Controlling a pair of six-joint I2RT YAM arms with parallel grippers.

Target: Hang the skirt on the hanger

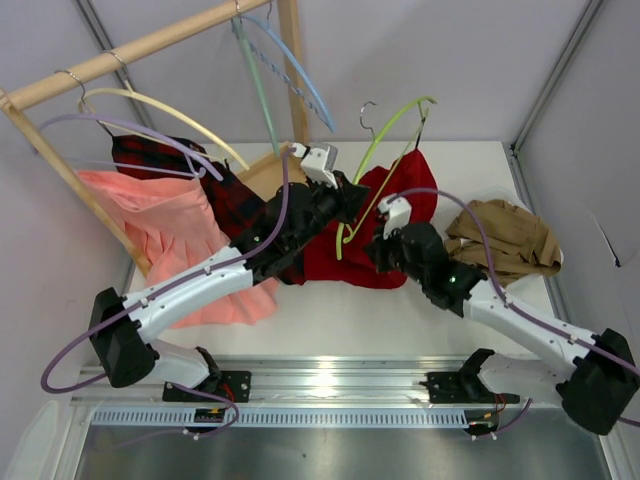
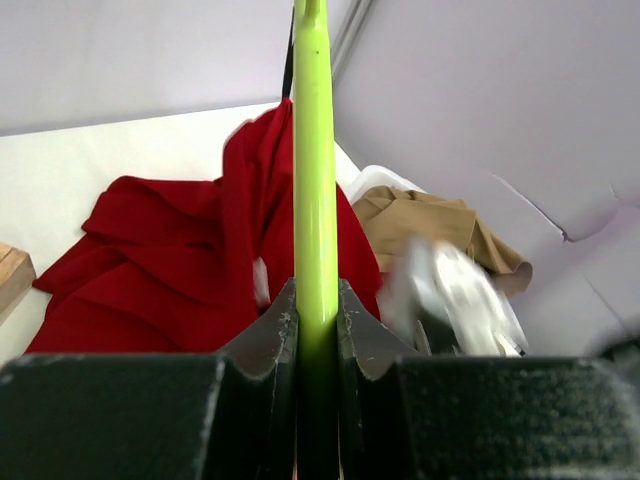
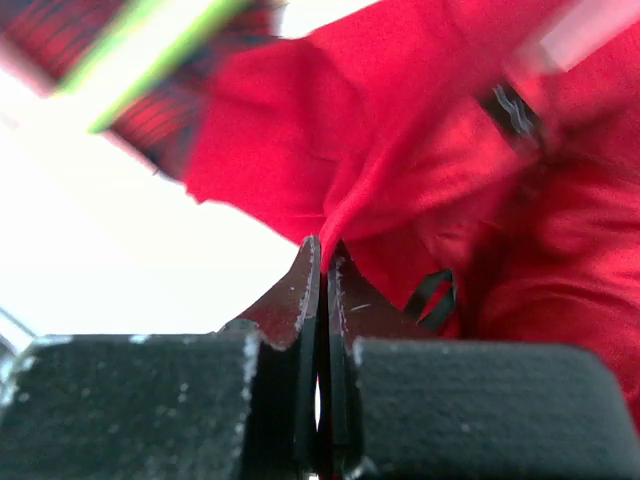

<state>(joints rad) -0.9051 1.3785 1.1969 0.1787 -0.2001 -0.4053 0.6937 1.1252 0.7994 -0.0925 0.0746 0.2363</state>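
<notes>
The deep-red skirt (image 1: 345, 245) lies bunched on the white table at centre, one part lifted toward the hanger. The lime-green hanger (image 1: 385, 140) with its silver hook stands tilted above it. My left gripper (image 1: 352, 200) is shut on the hanger's bar, which runs up between the jaws in the left wrist view (image 2: 314, 200). My right gripper (image 1: 385, 245) is shut on a fold of the skirt (image 3: 400, 150), seen pinched at the tips in the right wrist view. The skirt also shows in the left wrist view (image 2: 170, 250).
A wooden rack (image 1: 130, 55) at back left carries a salmon-pink skirt (image 1: 170, 230), a red-and-black plaid skirt (image 1: 215, 185), and cream-yellow and light-blue hangers (image 1: 300, 85). A tan garment (image 1: 505, 240) lies at right. A wooden block (image 1: 265, 175) sits behind the left arm.
</notes>
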